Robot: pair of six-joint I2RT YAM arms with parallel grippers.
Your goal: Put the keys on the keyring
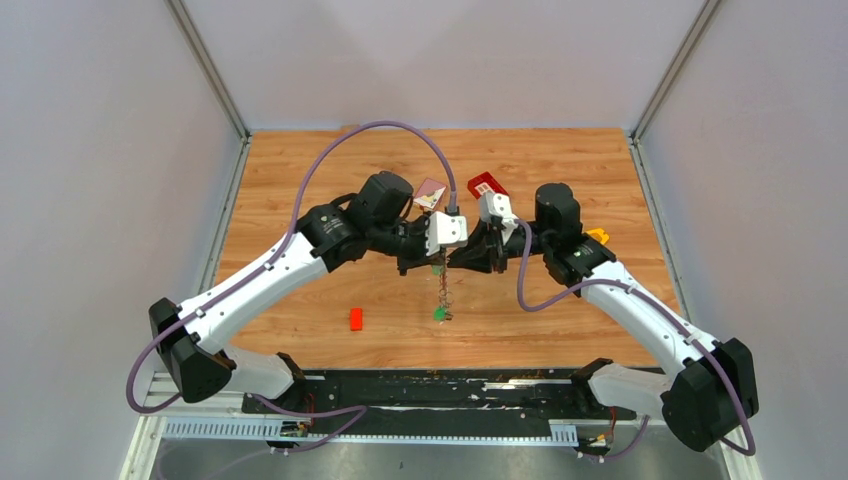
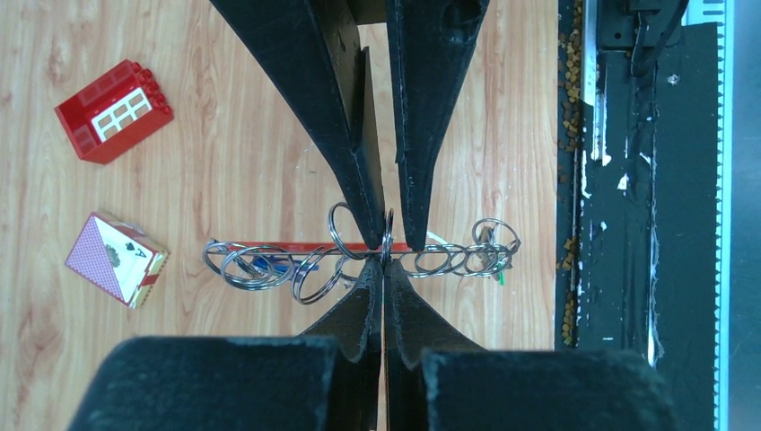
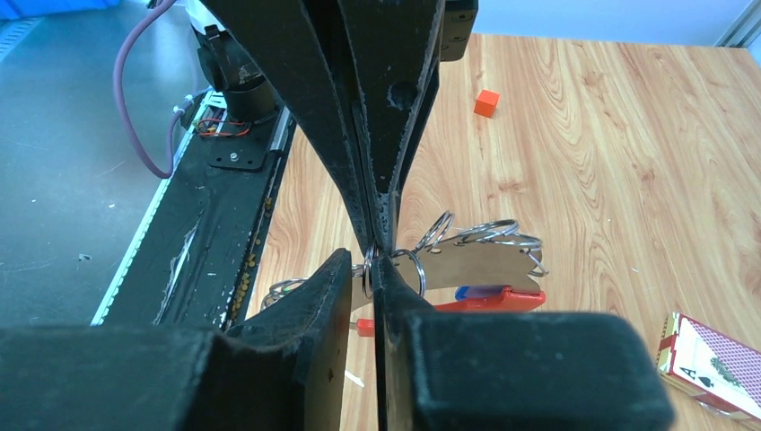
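Observation:
The keyring (image 1: 444, 290) hangs as a grey strip of several metal rings from my left gripper above the table's middle. A green key (image 1: 438, 314) dangles at its lower end. My left gripper (image 2: 386, 263) is shut on the strip near its middle. My right gripper (image 3: 371, 265) meets it from the opposite side and is slightly open around one ring beside it. In the left wrist view the strip (image 2: 269, 260) runs crosswise, with a blue key head (image 2: 265, 266) and a green tip (image 2: 500, 275). In the right wrist view a red curved piece (image 3: 494, 299) sits under a metal plate (image 3: 485, 262).
A small red block (image 1: 356, 318) lies left of the hanging strip. A red toy house brick (image 1: 485, 185) and a card pack (image 1: 430, 193) lie behind the grippers. A yellow-orange piece (image 1: 598, 235) sits by the right arm. A black base rail (image 1: 440, 390) runs along the near edge.

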